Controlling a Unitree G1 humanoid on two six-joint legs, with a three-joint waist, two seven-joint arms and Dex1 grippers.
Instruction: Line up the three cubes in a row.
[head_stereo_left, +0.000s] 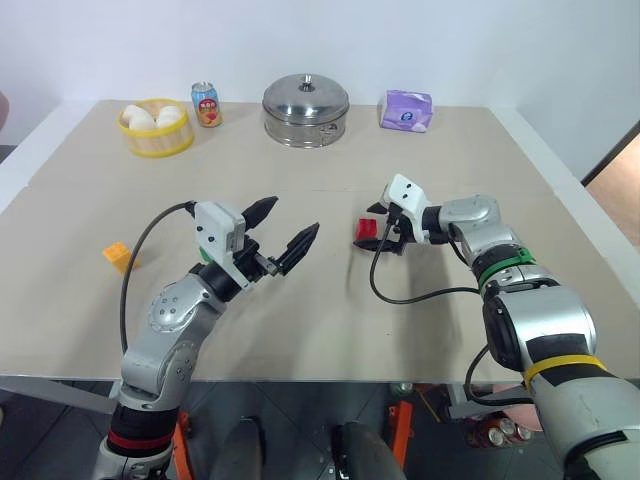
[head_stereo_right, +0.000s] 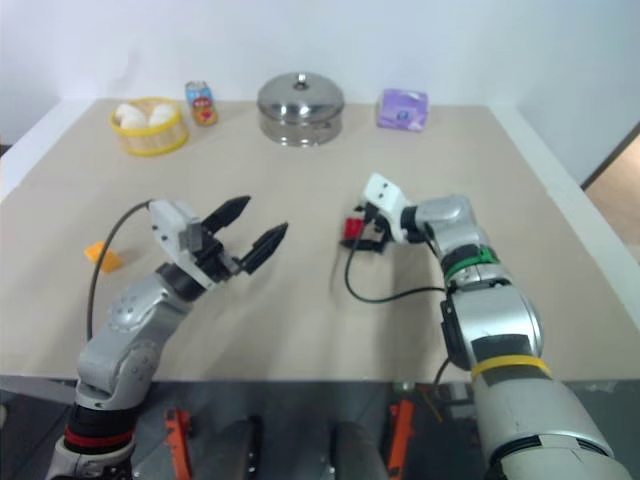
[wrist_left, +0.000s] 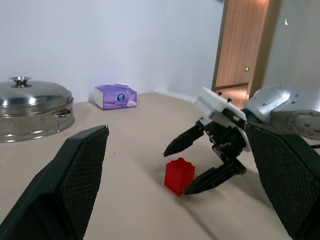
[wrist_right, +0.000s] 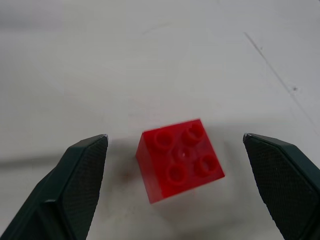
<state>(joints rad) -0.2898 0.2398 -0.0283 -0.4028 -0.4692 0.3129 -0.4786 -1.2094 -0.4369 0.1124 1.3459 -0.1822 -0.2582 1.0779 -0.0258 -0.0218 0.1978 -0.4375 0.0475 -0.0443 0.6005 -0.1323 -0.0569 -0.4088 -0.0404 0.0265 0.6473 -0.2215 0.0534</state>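
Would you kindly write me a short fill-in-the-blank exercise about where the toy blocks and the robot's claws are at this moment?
1. The right claw stands open with the small ____ studded plastic block between its fingers.
2. The small orange-yellow plastic block lies near the table's ____ edge.
3. The left claw is open and holds ____.
4. The round steel pot at the table's far side is covered with a ____.

Missing words: red; left; nothing; lid

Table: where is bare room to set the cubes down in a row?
The widest bare patch of the table lies along its near edge, between the two arms. Another runs between the red cube and the steel pot. The far edge is crowded: bun basket, can, pot, tissue pack. The orange-yellow cube sits far left.
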